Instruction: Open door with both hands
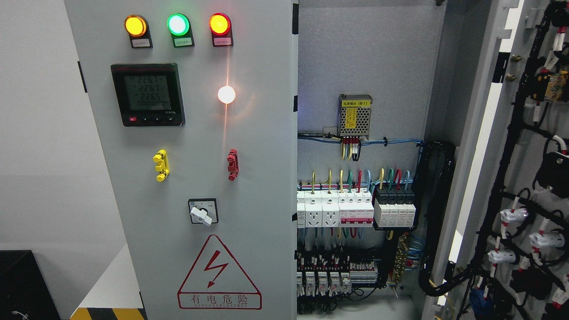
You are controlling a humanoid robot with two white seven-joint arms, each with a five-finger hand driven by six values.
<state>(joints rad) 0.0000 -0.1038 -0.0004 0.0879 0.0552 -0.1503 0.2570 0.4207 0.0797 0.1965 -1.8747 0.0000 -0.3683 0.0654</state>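
Note:
A grey electrical cabinet fills the head view. Its left door (200,146) is closed and carries three lit lamps, yellow (135,26), green (178,24) and red (219,23), a digital meter (147,94), a white lamp (226,94), a rotary switch (202,212) and a red warning triangle (218,275). The right door (524,178) is swung wide open, its inner face with black cable bundles turned toward me. The open bay (364,178) shows breakers, sockets and coloured wiring. Neither of my hands or arms is in view.
A black box (22,284) sits at the lower left beside a white wall (44,133). Yellow-black hazard tape (109,313) marks the floor in front of the cabinet. A perforated power supply (354,115) hangs at the back of the open bay.

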